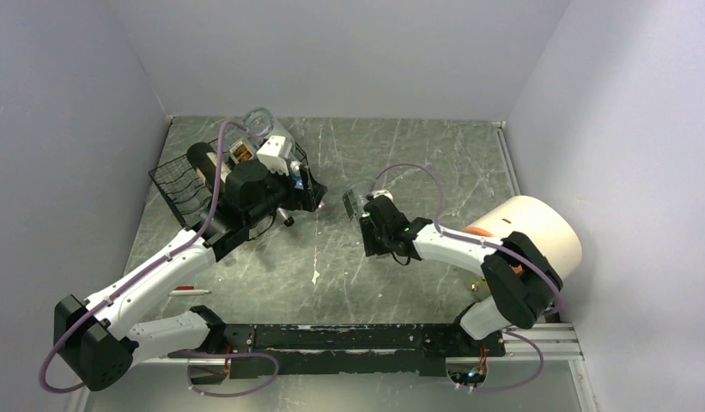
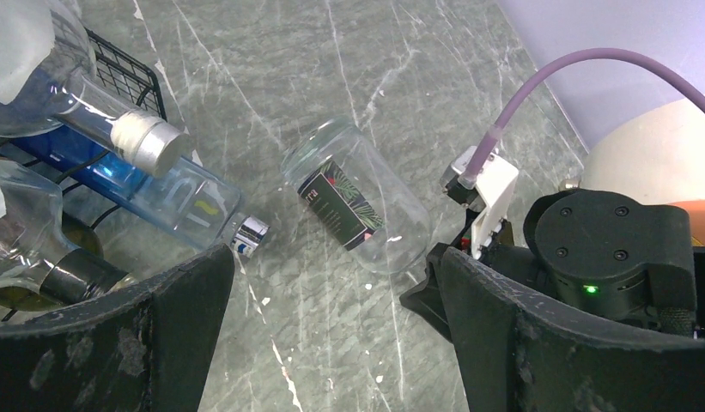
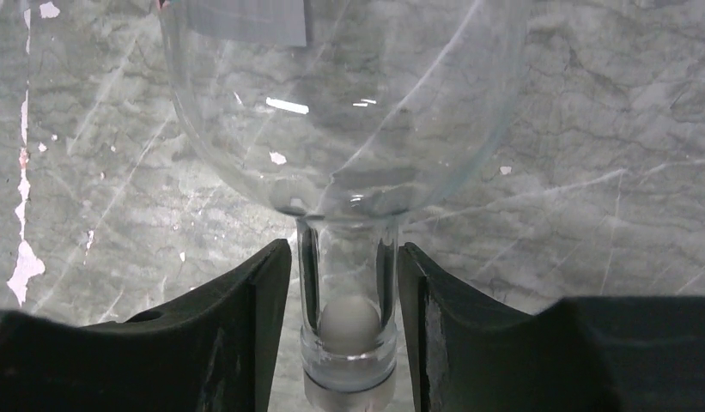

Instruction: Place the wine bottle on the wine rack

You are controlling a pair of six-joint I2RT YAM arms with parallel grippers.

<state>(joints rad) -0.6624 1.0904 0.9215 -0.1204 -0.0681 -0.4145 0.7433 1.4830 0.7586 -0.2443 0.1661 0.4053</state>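
Grey marbled worktop (image 1: 400,163) between pale walls, seen from above. The wine rack (image 1: 179,184) stands beside the left hand (image 1: 307,196), on its left. The wine bottle (image 1: 355,204) lies ahead of that hand's fingertips, apart from them, with the right hand (image 1: 366,212) at its far end.

Left wrist view: the left hand's fingers (image 2: 160,318) stand wide with nothing between them. Beyond them the clear, dark-labelled bottle lies on its side, near the rack but not in it. The cradles to the hand's left hold other bottles (image 2: 138,137).

Right wrist view: the bottle's neck (image 3: 347,275) sits between the right hand's fingers (image 3: 246,335), close on both sides. Whether they press it cannot be told.

Suggested handling: smooth round glass will probably roll, so the neck wants steadying until the left hand closes squarely across the labelled body. The bottle can then go base-first to a free cradle, clear of the stored bottles' caps.
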